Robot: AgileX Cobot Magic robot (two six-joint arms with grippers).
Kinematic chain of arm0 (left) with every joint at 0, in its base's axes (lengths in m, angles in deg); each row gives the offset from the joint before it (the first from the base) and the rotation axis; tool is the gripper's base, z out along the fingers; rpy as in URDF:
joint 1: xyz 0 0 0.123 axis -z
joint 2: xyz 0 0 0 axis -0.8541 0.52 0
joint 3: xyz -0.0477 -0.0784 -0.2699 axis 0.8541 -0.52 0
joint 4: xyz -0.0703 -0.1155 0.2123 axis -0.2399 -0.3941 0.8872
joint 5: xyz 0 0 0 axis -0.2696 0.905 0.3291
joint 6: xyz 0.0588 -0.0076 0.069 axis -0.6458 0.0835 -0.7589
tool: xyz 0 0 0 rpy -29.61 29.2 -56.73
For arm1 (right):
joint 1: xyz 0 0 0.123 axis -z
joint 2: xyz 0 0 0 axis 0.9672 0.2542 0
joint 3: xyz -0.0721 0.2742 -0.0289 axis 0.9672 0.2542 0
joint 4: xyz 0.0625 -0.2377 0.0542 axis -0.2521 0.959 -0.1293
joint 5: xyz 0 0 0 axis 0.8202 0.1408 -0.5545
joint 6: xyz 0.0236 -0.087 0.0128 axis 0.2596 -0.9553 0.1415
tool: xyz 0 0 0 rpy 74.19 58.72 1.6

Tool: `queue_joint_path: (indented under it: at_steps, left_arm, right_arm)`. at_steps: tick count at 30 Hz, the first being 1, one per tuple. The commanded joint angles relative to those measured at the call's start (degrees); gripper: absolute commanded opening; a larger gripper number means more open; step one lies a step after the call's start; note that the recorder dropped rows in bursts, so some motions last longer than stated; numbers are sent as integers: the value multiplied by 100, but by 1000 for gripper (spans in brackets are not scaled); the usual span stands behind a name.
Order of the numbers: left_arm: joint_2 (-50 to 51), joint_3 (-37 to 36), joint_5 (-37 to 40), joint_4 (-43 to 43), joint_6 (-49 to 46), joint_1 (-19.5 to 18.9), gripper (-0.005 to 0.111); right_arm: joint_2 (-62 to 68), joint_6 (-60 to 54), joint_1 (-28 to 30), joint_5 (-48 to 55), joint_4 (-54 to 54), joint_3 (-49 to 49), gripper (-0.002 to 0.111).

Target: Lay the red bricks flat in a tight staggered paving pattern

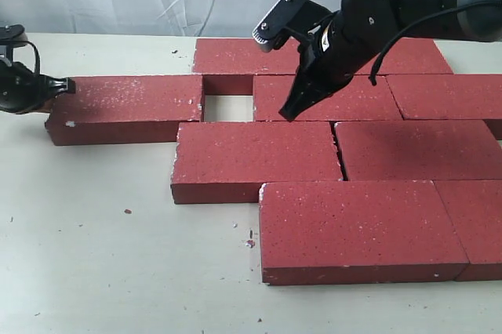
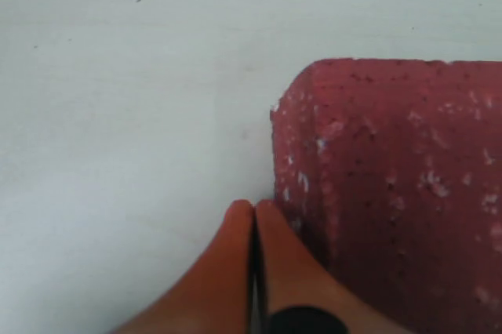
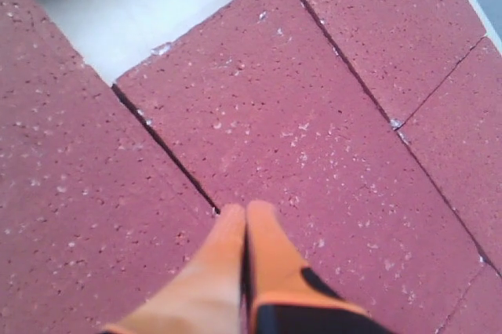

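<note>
Item: your red bricks [image 1: 345,154] — nine in view, all lying flat on the pale table [image 1: 94,263] in four staggered rows, most of them butted close. One outlying brick [image 1: 125,103] in the second row sits to the left of the rest, and a bare square gap [image 1: 227,107] of table separates it from its neighbour. Your left gripper [image 1: 67,85] [image 2: 253,216] has its orange fingers pressed together on nothing, with the tip at the outer end face of that outlying brick. You cannot tell whether it touches. Your right gripper [image 1: 290,110] [image 3: 245,220] is likewise closed and empty. It points down over the second-row brick beside the gap, its tip at the seam [image 3: 165,154] with the row in front — contact unclear.
</note>
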Motion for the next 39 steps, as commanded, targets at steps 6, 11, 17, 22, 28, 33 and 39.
queue_joint_path:
  at_steps: [6, 11, 17, 22, 28, 33, 39]
  left_arm:
    - [27, 11, -264, -75, -57, 466, 0]
    - [153, 48, -478, -75, -57, 695, 0]
    - [194, 140, -458, -15, -57, 988, 0]
    - [194, 140, -554, -3, -57, 1215, 0]
    - [194, 140, -646, 30, -57, 1417, 0]
    - [194, 140, -684, 92, -65, 1458, 0]
    - [194, 140, -683, 183, -65, 1415, 0]
  right_arm:
    - [-55, -25, 45, -177, -98, 30, -1]
    - [-55, -25, 45, -237, -106, 30, -1]
    - [-55, -25, 45, -250, -106, 30, -1]
    - [-55, -25, 45, -289, -123, 30, -1]
    - [-55, -25, 45, -301, -121, 30, -1]
    - [-55, -25, 45, -301, -121, 30, -1]
    - [-55, -25, 45, -288, -126, 30, -1]
